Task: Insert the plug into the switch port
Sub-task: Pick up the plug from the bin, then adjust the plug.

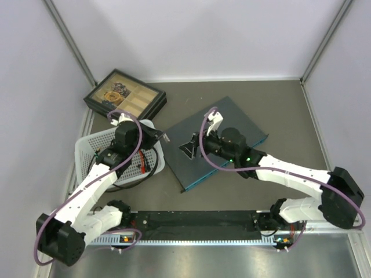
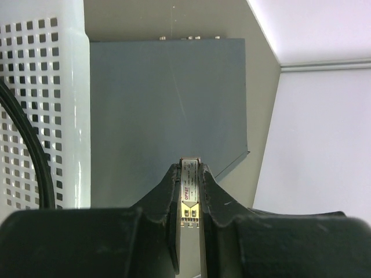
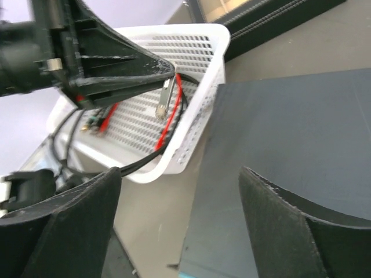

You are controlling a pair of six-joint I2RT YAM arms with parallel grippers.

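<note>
Plainly, the small silver metal plug (image 2: 189, 191) sat pinched between the left arm's fingers (image 2: 218, 200), its long axis running crosswise to them. It was held just beside the left end of the large flat dark blue-grey metal switch (image 1: 232, 119), near the white perforated plastic basket (image 1: 93, 145) on the worktop. Its tip pointed across the switch's flat top, whereas the thin teal-blue edge (image 1: 200, 179), where the ports should be, faced the arms' bases. The plug would likely need to drop and swing round to meet that edge end-on. The right arm's fingers (image 3: 301, 226) hung spread wide and empty over the switch.
</note>
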